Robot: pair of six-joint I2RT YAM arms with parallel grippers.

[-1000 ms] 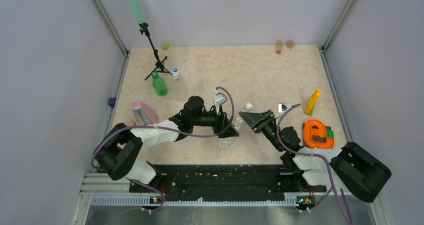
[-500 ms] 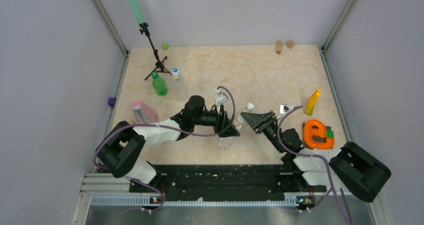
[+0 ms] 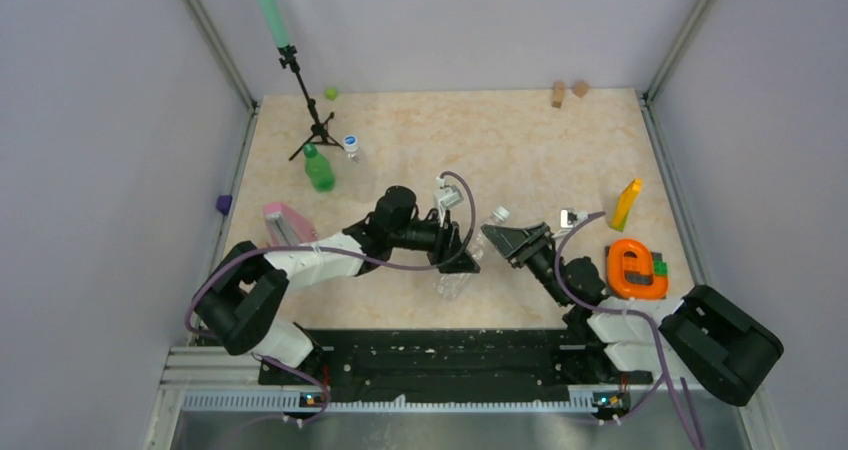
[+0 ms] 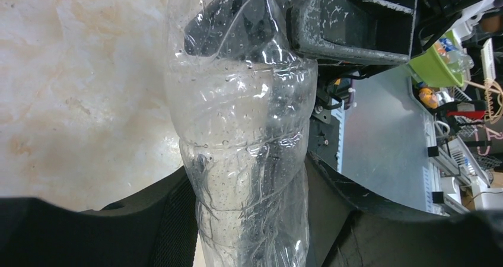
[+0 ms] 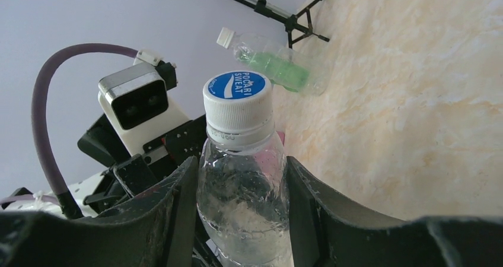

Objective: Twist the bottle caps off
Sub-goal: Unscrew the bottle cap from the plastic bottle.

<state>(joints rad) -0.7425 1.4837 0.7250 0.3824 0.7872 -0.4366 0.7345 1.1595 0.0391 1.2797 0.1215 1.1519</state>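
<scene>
Cap point(image 3: 497, 212) sits at the upper-right end of the clear bottle point(image 3: 452, 285), just past right jaws clamped on its shoulder (left jaws flank the body, grip unclear).

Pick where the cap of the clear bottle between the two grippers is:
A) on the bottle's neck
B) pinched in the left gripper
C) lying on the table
A: the right wrist view shows the blue-topped cap sitting on the neck of the clear bottle.

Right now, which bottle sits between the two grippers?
The tilted clear bottle at mid-table; the green bottle and the small clear bottle stand beside the tripod.
</scene>
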